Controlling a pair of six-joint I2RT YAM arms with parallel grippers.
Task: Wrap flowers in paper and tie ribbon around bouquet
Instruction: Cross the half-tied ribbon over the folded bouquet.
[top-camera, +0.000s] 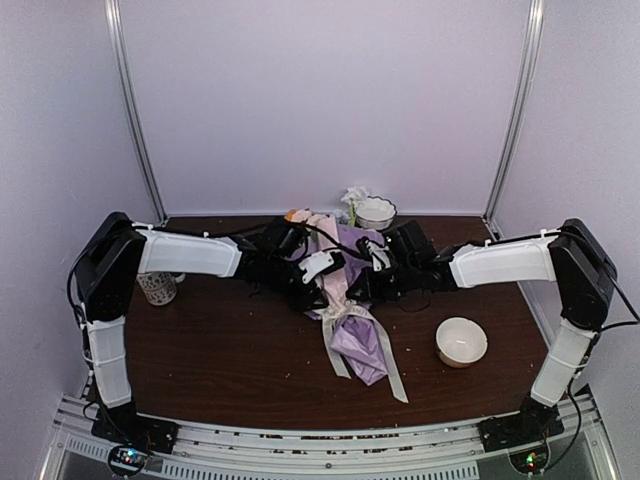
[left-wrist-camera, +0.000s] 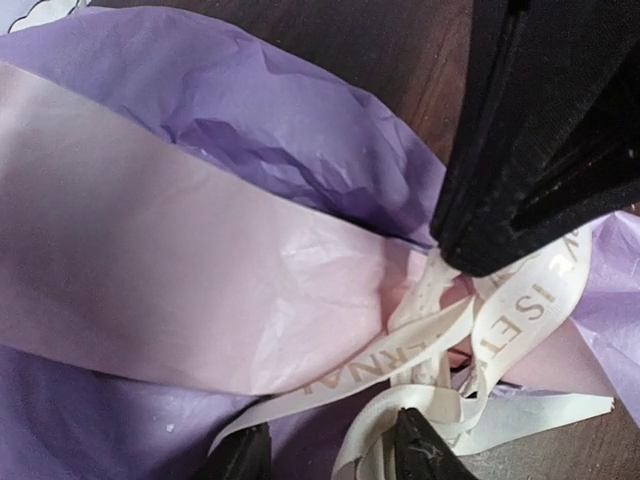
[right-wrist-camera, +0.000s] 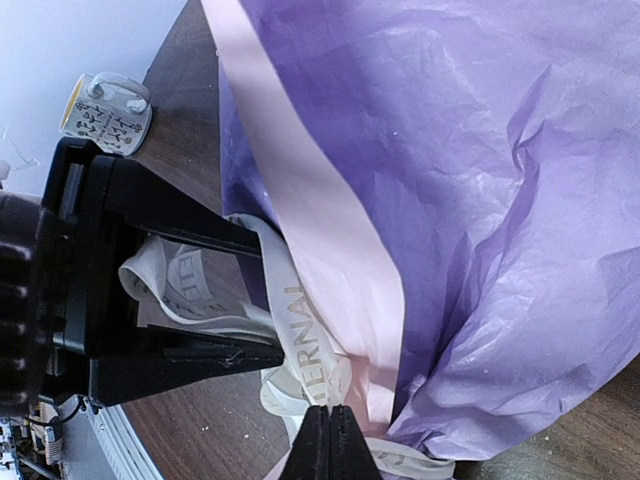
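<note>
The bouquet (top-camera: 352, 330) lies on the dark table, a cone of purple paper (right-wrist-camera: 480, 150) with a pink fold stripe (left-wrist-camera: 170, 270). Flower heads (top-camera: 300, 216) poke out at its far end. A cream printed ribbon (left-wrist-camera: 400, 365) is gathered round its waist, and its tails trail toward the front edge (top-camera: 398, 385). My left gripper (left-wrist-camera: 330, 455) is open, with a ribbon loop lying loose between its fingertips. My right gripper (right-wrist-camera: 330, 435) is shut, pinching the ribbon (right-wrist-camera: 300, 320) at the knot, just across from the left gripper (top-camera: 322, 268).
A white bowl (top-camera: 461, 341) sits at the front right of the table. A patterned mug (top-camera: 157, 287) stands at the left beside my left arm. Another white bowl (top-camera: 374, 212) is at the back wall. Both arms meet over the bouquet.
</note>
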